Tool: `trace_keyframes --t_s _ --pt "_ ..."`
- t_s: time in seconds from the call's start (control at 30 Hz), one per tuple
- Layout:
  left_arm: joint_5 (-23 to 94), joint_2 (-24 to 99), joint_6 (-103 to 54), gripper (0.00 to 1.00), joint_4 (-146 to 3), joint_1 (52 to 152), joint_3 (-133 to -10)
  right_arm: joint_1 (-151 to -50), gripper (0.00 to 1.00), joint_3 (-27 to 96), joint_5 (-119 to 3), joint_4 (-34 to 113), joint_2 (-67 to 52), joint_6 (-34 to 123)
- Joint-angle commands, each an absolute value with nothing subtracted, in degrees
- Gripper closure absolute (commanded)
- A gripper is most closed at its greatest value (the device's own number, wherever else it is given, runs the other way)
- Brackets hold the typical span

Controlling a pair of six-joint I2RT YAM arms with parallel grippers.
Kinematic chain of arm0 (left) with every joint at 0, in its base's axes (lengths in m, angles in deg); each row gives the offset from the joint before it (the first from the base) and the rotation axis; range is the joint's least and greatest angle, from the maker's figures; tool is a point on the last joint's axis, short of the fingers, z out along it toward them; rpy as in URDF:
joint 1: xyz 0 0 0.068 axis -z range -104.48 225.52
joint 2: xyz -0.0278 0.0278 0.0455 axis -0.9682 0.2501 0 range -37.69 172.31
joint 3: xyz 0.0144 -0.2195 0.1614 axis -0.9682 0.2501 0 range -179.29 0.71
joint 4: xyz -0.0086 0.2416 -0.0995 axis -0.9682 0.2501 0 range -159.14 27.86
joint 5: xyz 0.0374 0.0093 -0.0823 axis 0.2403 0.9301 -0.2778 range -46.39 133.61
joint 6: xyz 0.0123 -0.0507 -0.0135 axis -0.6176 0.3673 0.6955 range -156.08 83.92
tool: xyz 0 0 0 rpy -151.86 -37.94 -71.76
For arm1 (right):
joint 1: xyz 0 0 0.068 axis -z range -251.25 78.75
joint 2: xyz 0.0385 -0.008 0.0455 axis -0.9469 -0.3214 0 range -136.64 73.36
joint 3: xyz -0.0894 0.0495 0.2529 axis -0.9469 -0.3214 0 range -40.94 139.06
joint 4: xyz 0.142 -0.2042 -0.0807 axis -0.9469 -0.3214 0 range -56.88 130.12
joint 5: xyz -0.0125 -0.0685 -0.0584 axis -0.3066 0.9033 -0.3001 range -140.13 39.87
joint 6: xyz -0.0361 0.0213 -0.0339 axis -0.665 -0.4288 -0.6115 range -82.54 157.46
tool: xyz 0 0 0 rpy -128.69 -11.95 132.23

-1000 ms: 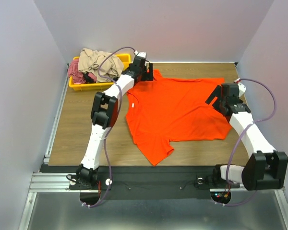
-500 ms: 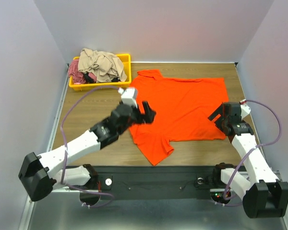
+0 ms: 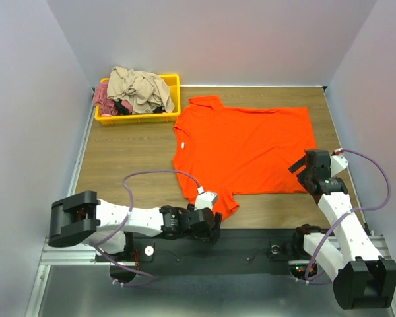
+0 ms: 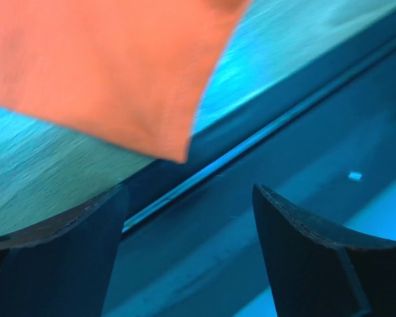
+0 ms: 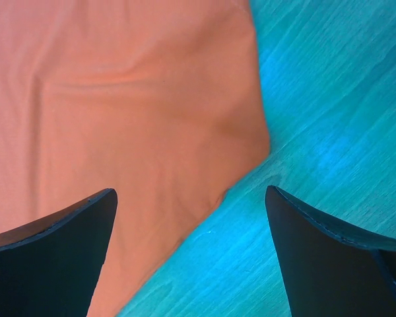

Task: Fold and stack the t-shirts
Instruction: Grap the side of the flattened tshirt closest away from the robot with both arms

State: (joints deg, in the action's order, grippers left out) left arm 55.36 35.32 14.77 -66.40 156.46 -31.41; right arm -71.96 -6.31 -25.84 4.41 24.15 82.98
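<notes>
We were starting the first fold: the shirt (image 3: 244,148) lay flat, sleeve tip just ahead of the left gripper (image 4: 189,191), hem corner under the right gripper (image 5: 190,191). Both gaped wide and empty. Next, we judged, each would need to drop and pinch its edge.

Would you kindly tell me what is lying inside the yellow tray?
The yellow tray holds a crumpled beige-tan shirt heaped on top and a dusty-pink shirt at its left end. The heap covers most of the tray's floor, and some black cloth shows from beneath.
</notes>
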Motion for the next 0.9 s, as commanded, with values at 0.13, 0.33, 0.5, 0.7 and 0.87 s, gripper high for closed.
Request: trace_keyframes --t_s 0.13,0.33,0.5,0.7,0.87 --pt "62.2 43.1 19.6 0.17 -61.3 156.8 -39.1 -71.5 0.0 -6.8 -21.2 4.7 23.6 86.4" --pt "66.3 46.7 20.2 0.19 -56.3 154.6 -43.9 -71.5 0.0 -6.1 -21.0 4.6 23.2 86.2" --pt "66.3 45.3 20.2 0.22 -51.5 152.9 -45.1 -71.5 0.0 -6.2 -20.4 4.7 23.0 85.8" --pt "63.2 50.4 16.8 0.28 -51.9 151.9 -46.1 -71.5 0.0 -6.3 -19.3 4.7 21.9 86.4" --pt "60.3 55.3 14.4 0.41 -54.8 151.6 -47.4 -71.5 0.0 -6.1 -17.6 4.7 21.2 87.9"
